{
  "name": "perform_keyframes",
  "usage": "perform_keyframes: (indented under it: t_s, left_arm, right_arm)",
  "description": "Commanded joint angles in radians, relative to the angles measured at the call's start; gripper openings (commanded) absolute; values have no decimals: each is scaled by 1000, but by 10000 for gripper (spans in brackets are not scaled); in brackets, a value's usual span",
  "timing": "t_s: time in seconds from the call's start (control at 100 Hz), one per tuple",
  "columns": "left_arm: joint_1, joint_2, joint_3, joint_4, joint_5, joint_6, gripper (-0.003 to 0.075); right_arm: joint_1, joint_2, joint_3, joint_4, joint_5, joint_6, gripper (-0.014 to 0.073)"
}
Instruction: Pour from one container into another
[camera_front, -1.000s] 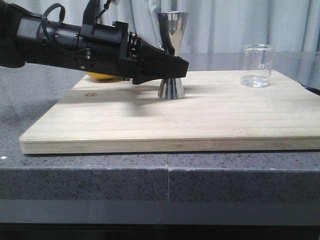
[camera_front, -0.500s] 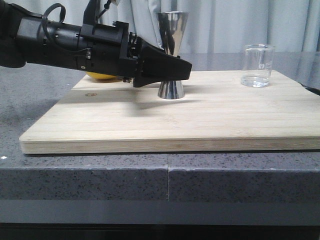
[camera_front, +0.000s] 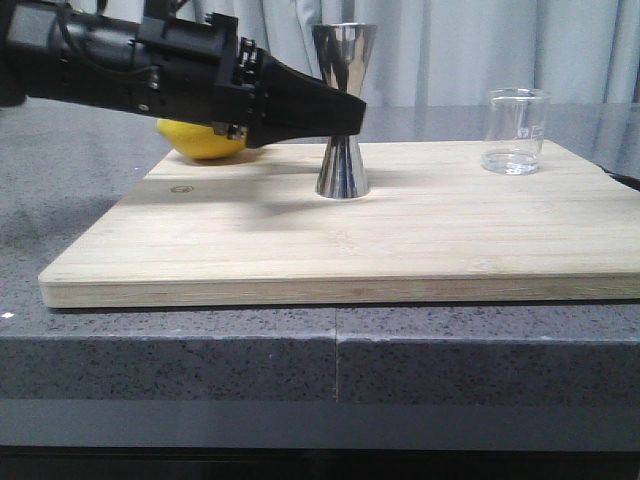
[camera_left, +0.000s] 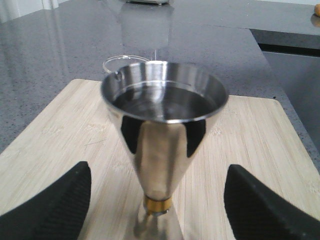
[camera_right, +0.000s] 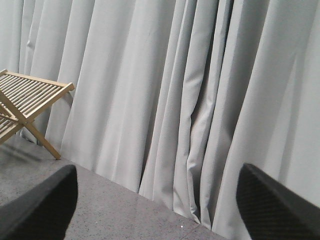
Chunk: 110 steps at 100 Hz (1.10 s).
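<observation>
The steel jigger (camera_front: 342, 62) stands upright in the middle of the wooden board (camera_front: 400, 240), with a gold band (camera_left: 158, 204) at its waist. My left gripper (camera_front: 350, 115) is open. Its fingers (camera_left: 52, 205) stand wide apart on either side of the jigger's upper cone (camera_left: 165, 105), not touching it. The glass beaker (camera_front: 516, 130) stands at the board's far right with a little clear liquid in its bottom. Its rim (camera_left: 122, 60) peeks from behind the jigger in the left wrist view. My right gripper (camera_right: 157, 205) is open and faces the curtains, out of the front view.
A yellow lemon (camera_front: 200, 140) lies on the board's back left, under my left arm. The board rests on a grey speckled counter (camera_front: 200, 350). Grey curtains (camera_right: 175, 90) hang behind, and a wooden slatted rack (camera_right: 25, 100) stands near them.
My left gripper has risen from the jigger's waist to its upper cone and drawn slightly back to the left, uncovering more of the lemon. The jigger and the beaker have not moved.
</observation>
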Motion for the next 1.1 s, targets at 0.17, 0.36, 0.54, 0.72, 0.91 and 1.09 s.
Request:
perform_keyframes:
  t_s: [0.17, 0.36, 0.54, 0.72, 0.91, 1.09]
  left_arm:
    - [37, -113, -24, 32, 115, -58, 517]
    - [83, -161, -24, 90, 115, -112, 517]
    - [165, -240, -24, 103, 115, -157, 517]
    - [275, -346, -44, 69, 115, -236, 514]
    - [400, -446, -96, -31, 86, -310, 514]
    - [500, -560, -134, -49, -128, -404, 514]
  right_arm:
    - [-8, -32, -22, 41, -81, -1, 588]
    - [-8, -32, -22, 50, -89, -1, 588]
    - [-8, -32, -22, 80, -93, -1, 588]
    - [-8, -32, -29, 122, -77, -4, 588]
    - [-8, -32, -98, 146, 95, -12, 588]
    - [-8, -67, -209, 150, 354, -12, 588]
